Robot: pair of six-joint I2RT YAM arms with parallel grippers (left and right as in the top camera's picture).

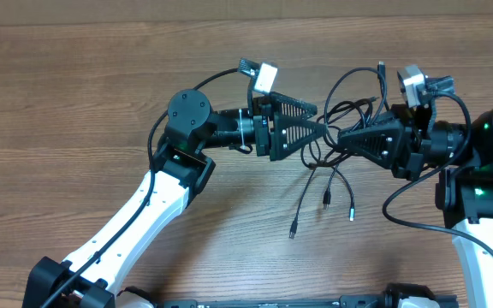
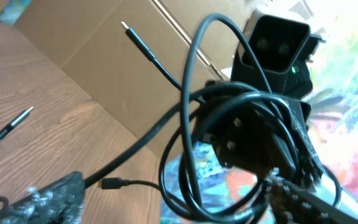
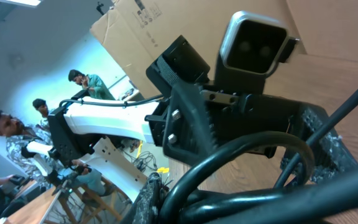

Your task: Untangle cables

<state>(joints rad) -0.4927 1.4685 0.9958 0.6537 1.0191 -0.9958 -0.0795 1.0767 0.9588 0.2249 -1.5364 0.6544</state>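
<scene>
Cables [image 1: 325, 158] sit in a tangled bunch between the two grippers, with loose plug ends trailing away from them over the bench [image 1: 101, 85]. The right gripper [image 1: 342, 139] is clamped on the bunch. The left gripper [image 1: 322, 120] faces it, just beside the tangle, fingers spread apart.

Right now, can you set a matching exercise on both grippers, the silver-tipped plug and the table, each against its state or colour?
Things:
1. left gripper
2. right gripper
3. silver-tipped plug
4. table

States:
A. brown wood
B. shut on the cables
C. open
D. loose, clear of both grippers

Pairs: 1-C, 2-B, 3-D, 4-A.
</scene>
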